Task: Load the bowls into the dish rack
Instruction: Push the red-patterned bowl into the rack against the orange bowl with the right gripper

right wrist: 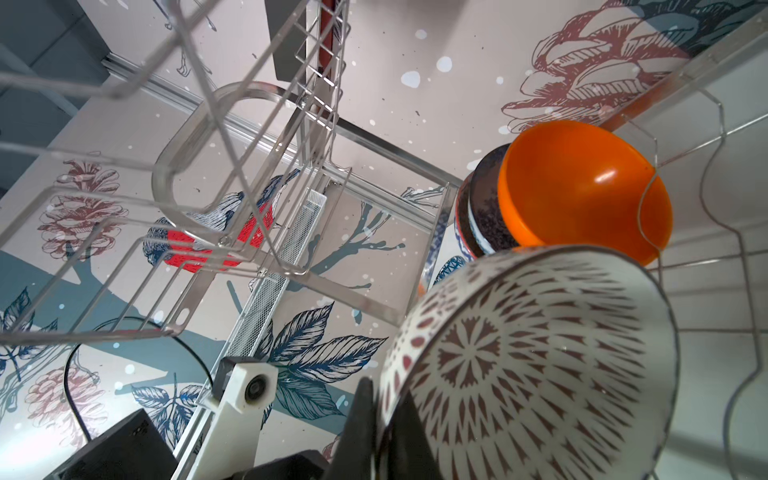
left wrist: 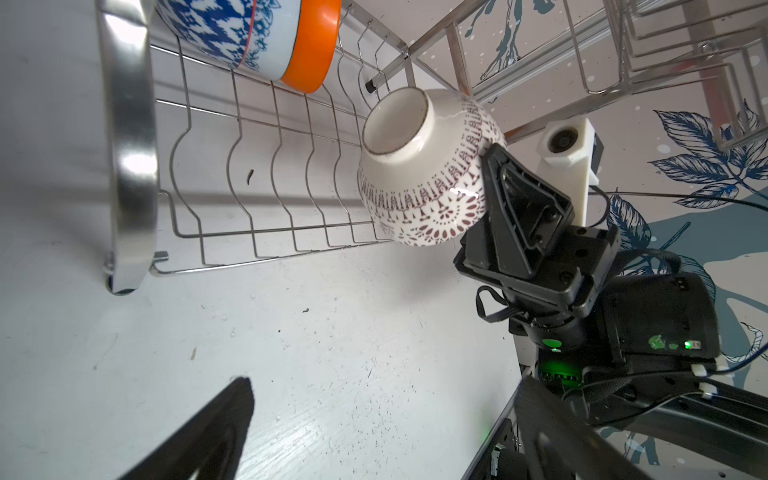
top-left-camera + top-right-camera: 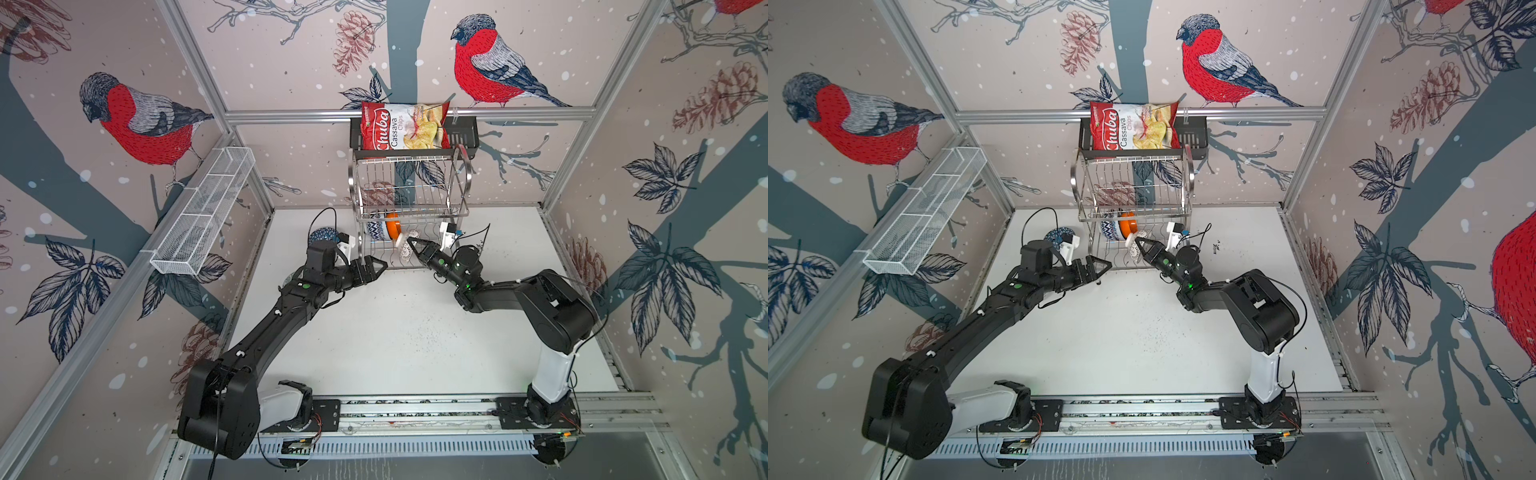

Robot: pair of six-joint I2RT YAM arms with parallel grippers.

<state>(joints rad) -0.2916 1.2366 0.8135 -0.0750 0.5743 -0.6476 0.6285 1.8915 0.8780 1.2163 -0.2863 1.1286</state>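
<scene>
The steel dish rack (image 3: 466, 174) (image 3: 1190, 174) stands at the back of the table. On its lower shelf a blue-and-white bowl (image 3: 376, 229) (image 2: 232, 29) and an orange bowl (image 3: 392, 224) (image 1: 582, 187) stand on edge side by side. My right gripper (image 3: 413, 242) (image 1: 386, 399) is shut on the rim of a white bowl with a red-brown pattern (image 2: 419, 178) (image 1: 540, 365), held on its side just over the lower shelf's front, close to the orange bowl. My left gripper (image 3: 376, 266) (image 2: 384, 415) hangs open and empty by the rack's front left corner. A blue patterned bowl (image 3: 323, 237) sits on the table behind the left arm.
A bag of cassava chips (image 3: 405, 124) fills a black shelf above the rack. A long white mesh basket (image 3: 203, 212) hangs on the left wall. The rack's upper tier (image 1: 174, 195) is close above the right wrist.
</scene>
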